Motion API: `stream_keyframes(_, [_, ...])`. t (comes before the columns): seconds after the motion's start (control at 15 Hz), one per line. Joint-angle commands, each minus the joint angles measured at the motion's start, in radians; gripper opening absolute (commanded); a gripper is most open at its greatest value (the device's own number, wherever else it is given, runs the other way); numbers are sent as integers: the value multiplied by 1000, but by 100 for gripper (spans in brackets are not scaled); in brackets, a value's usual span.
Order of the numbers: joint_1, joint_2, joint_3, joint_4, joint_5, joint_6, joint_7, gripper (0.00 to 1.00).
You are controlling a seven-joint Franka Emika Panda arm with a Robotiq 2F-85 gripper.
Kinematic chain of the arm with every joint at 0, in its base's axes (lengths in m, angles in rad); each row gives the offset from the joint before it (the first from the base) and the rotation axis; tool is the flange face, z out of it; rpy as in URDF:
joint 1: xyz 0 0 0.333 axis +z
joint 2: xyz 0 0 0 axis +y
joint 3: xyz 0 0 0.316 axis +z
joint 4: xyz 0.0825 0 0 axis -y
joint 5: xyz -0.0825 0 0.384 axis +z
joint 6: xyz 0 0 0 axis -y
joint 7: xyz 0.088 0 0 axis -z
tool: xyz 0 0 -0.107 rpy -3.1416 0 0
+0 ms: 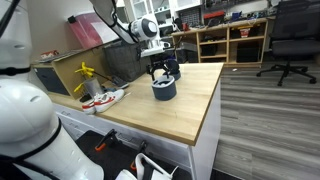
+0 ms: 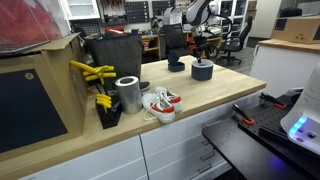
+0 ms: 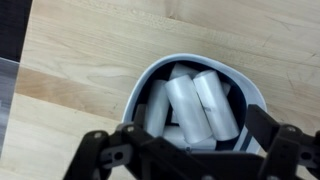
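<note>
The bowl (image 1: pixel 164 89) stands upright on the wooden table (image 1: pixel 190 115), with something else close behind it. In the wrist view its pale rim (image 3: pixel 160 67) rings a dark inside packed with white rolls (image 3: pixel 190 105) lying side by side; what they are made of I cannot tell. The gripper (image 1: pixel 160 70) hangs straight over it, pointing down, jaws spread as wide as they go and holding nothing. In the wrist view the fingers (image 3: pixel 108 152) sit either side of the bowl's near edge, not touching it.

This looks like the approach stage of a pick, with the gripper lined up above and no contact yet. A grasp from here would call for a straight descent and a choice: close on one roll, or over the rim.

Further out, in an exterior view, a small open case (image 2: pixel 176 66) sits just behind the bowl. Toward the table's other end lie red-and-white shoes (image 2: pixel 160 103), a metal can (image 2: pixel 128 93) and yellow clamps (image 2: pixel 95 75).
</note>
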Motion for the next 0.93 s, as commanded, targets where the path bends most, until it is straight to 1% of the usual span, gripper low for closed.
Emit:
stream_keyframes(0.0, [6,25,8,16,-27,19,-22,82])
stream_keyframes(0.07, [8,30,8,16,-30,22,-22,78])
stream_keyframes(0.13, [9,33,8,15,-34,25,-22,79])
stream_keyframes(0.4, [7,47,3,17,-57,37,-25,97])
stream_keyframes(0.73, [0,67,-3,14,-74,46,-23,88])
stream_keyframes(0.8, [0,73,-3,14,-76,48,-22,88])
stream_keyframes(0.87, [-1,83,-4,16,-77,49,-20,86])
